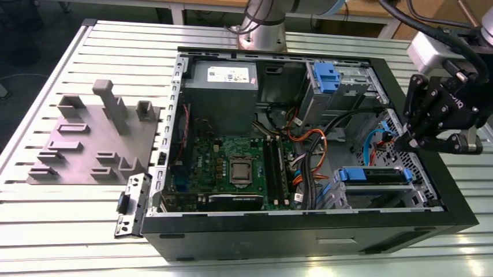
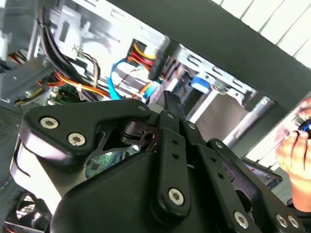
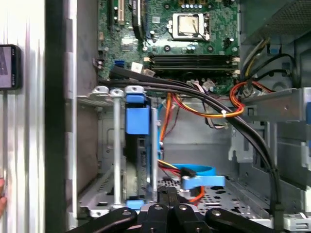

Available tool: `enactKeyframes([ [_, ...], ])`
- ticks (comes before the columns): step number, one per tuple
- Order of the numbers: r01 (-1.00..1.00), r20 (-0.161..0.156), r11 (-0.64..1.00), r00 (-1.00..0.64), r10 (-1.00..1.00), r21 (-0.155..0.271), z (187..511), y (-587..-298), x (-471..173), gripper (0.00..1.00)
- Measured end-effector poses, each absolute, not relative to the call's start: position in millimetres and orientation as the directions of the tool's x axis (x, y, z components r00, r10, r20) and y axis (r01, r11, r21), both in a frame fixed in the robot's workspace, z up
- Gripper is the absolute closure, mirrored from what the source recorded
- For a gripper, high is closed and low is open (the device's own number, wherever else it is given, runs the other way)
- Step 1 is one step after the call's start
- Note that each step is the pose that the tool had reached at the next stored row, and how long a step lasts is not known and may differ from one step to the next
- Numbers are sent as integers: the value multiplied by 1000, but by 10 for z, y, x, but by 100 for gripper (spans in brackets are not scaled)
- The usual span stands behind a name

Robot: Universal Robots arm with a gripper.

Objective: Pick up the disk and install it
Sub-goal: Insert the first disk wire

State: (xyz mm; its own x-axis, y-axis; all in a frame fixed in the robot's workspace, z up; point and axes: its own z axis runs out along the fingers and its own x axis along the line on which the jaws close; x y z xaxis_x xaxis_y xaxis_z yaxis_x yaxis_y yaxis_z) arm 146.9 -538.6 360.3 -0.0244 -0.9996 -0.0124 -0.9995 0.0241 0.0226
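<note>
Hovering with its fingers pressed together and nothing between them, the gripper (image 3: 167, 209) hangs over the drive end of the open case (image 1: 308, 231), just above the metal cage (image 3: 114, 145). The disk (image 3: 137, 115) stands edge-on in that cage, its blue bracket topmost; in the exterior view it lies at the case's near corner on the exterior view's right. A clean grasp would seem to call for jaws opened wide enough to straddle the bracket and a square, slow descent. The blue data lead and the orange-and-yellow cables (image 3: 209, 109) run close beside the cage and could snag. The arm (image 1: 266, 17) rises from its base on the slatted table (image 1: 62, 202) behind the case, its wrist bent so the tool points down and inward over the case wall.
</note>
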Motion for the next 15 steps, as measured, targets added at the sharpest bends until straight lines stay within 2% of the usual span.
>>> enactKeyframes([
  [6, -999, -10, 24, -24, -1000, 24, 3565, -5203, 1539, 89],
  [15, -999, -10, 24, -24, -1000, 26, 3559, -5193, 1544, 89],
])
